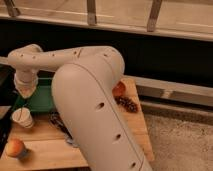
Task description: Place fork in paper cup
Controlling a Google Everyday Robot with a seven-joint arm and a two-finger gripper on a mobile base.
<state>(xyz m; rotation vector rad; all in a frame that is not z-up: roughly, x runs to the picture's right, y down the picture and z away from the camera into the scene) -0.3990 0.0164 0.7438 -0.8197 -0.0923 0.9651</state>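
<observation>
The off-white paper cup (pixel 22 118) stands upright on the wooden table (pixel 42 150) at the left, in front of a green tray (pixel 44 98). My gripper (pixel 25 90) hangs at the end of the big off-white arm, over the left end of the tray and just above and behind the cup. I see no fork; the arm hides much of the table's middle.
An apple (pixel 15 148) sits at the table's front left corner. Dark utensils (pixel 59 123) lie beside the arm near the cup. An orange object (pixel 119 89) and a brown pine-cone-like thing (pixel 128 104) lie at the right. A dark wall with a railing stands behind.
</observation>
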